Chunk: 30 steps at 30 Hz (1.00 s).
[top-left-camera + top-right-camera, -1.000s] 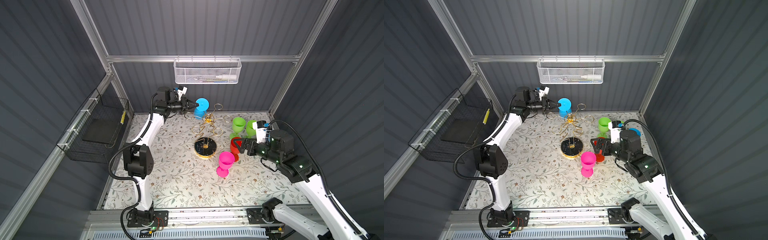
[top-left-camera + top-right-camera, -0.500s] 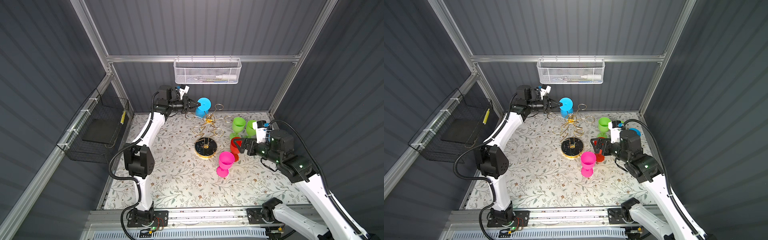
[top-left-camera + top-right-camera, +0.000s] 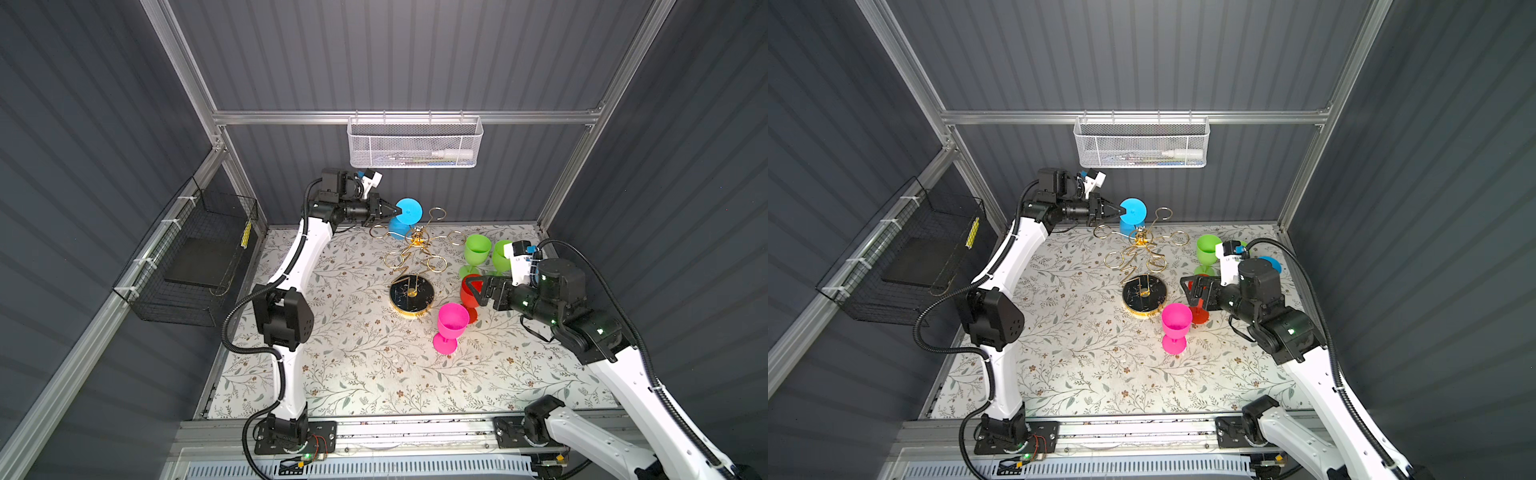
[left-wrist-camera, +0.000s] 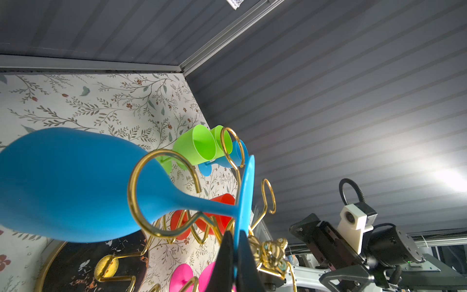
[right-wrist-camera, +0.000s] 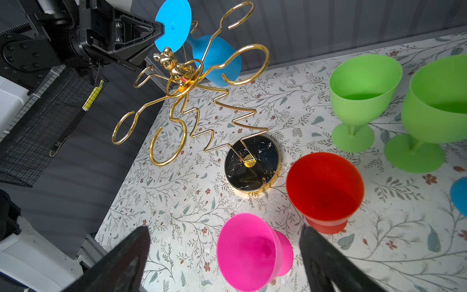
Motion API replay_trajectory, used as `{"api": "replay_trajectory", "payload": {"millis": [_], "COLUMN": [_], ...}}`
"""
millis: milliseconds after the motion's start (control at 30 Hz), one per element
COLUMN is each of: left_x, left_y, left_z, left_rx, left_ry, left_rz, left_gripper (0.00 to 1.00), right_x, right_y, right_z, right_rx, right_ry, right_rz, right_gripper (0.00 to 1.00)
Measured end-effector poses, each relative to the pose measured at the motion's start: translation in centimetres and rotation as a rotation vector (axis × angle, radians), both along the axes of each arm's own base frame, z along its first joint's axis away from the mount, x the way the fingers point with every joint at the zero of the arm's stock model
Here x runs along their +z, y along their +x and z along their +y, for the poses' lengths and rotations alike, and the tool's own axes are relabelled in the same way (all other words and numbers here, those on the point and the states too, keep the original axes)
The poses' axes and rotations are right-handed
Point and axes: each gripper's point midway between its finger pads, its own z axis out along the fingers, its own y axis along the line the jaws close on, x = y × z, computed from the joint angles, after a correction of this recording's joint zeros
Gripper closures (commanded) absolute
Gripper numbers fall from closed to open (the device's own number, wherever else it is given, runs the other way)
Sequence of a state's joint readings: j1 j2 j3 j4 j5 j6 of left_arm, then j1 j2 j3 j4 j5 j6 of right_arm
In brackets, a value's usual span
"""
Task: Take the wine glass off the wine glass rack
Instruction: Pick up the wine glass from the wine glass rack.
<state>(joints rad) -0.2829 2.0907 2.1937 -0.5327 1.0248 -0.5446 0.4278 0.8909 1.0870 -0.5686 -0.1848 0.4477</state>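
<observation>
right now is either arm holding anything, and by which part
The left jaws pinch the blue wine glass by the edge of its round foot; the right jaws stand open, holding nothing.

Setting: robotics lab test cell. Grey ribbed wall panels on an aluminium extrusion frame. Left arm and right arm bolted to front rail. Floral tabletop sheet. White mesh basket and black wire basket hung on frame.

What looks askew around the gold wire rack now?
The upside-down blue plastic wine glass is tilted: the shut left gripper pinches its foot's edge while a ring of the gold wire rack appears to encircle its neck. Nothing else stands out.
</observation>
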Motion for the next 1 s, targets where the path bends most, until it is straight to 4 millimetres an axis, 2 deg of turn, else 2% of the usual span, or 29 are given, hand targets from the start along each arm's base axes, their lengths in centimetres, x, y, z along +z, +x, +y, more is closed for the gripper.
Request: {"api": "replay_trajectory", "payload": {"millis": [267, 800, 1000], "left_x": [-0.8, -0.7, -0.5], "left_y": [0.2, 0.7, 1.5], "left_z": [0.2, -0.4, -0.8], "left_rx": [0.012, 0.016, 0.025], "left_ry": [0.036, 0.03, 0.002], "left_rz": [0.005, 0.0, 0.003], "left_gripper": [1.0, 1.0, 1.0], "right_x": [0.0, 0.0, 0.0], "right_y": [0.0, 0.0, 0.0], "right_z": [0.0, 0.0, 0.0], "right_rx": [0.0, 0.0, 0.0], "right_ry": [-0.001, -0.001, -0.002], "right_rz": [0.001, 0.0, 0.0], "right_gripper": [0.06, 0.05, 0.05]}}
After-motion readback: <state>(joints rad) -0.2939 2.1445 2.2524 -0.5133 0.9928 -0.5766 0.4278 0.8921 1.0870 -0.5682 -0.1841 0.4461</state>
